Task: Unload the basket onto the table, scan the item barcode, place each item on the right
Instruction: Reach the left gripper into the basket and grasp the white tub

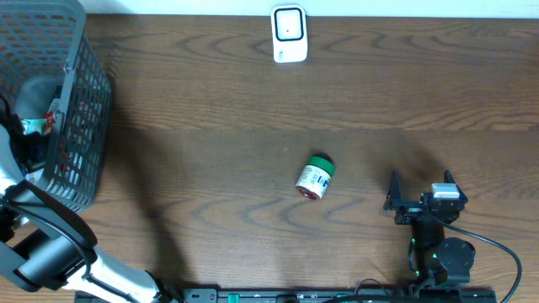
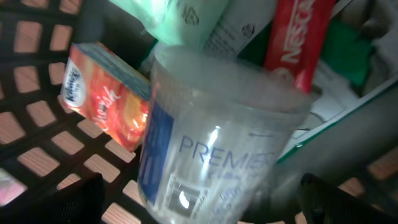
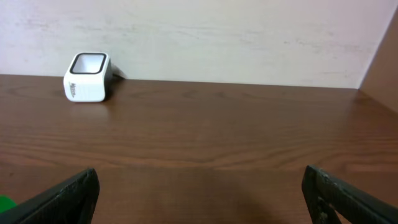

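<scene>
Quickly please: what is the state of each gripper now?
Left gripper: open, holding nothing, by a clear plastic tub.
Right gripper: open, empty.

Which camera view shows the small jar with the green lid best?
The overhead view: the jar lies on its side on the table, whole and unblocked. The right wrist view catches only a green sliver at its bottom left corner. The left wrist view, inside the basket, misses it.

The overhead camera looks straight down on the table (image 1: 210, 109), the left wrist camera sits close inside the basket (image 1: 80, 126), and the right wrist camera faces low across the tabletop toward the scanner (image 3: 87, 77), which the overhead view shares.
</scene>
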Motion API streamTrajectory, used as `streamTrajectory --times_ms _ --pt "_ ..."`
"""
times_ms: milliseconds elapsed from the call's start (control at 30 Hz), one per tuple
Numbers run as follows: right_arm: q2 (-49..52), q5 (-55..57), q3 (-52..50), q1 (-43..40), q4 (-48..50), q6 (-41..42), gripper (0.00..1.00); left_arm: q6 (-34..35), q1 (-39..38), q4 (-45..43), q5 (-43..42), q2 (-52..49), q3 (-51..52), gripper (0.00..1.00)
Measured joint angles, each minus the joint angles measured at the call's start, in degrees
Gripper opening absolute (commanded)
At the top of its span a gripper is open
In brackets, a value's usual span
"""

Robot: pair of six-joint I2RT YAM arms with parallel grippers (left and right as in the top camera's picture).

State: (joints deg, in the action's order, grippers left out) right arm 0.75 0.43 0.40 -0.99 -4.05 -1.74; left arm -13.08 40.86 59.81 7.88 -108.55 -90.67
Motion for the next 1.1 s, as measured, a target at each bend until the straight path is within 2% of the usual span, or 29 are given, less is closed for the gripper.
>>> streamTrajectory --times_ms 267,667,767,867,1100 --pt "0.0 0.0 0.0 0.0 0.0 -0.02 0.99 -0.72 1.09 -4.61 -1.49 -0.5 1.16 0.98" --pt "-0.02 0.0 0.0 0.0 0.0 0.0 0.99 -0.7 1.09 -11.96 -3.54 -0.52 8.15 1.0" --pt "-0.02 0.0 0.0 0.0 0.0 -0.02 0.99 -0.26 1.09 -13.25 -3.67 -0.52 8.83 0.92" --pt "0.0 0.0 0.0 0.0 0.0 -0.02 0.99 0.0 1.09 -13.92 -3.67 -0.52 9.42 0.77" --pt "-0.02 0.0 0.0 0.0 0.0 -0.02 0.99 -0.22 1.09 -14.27 -3.85 -0.52 9.49 0.75"
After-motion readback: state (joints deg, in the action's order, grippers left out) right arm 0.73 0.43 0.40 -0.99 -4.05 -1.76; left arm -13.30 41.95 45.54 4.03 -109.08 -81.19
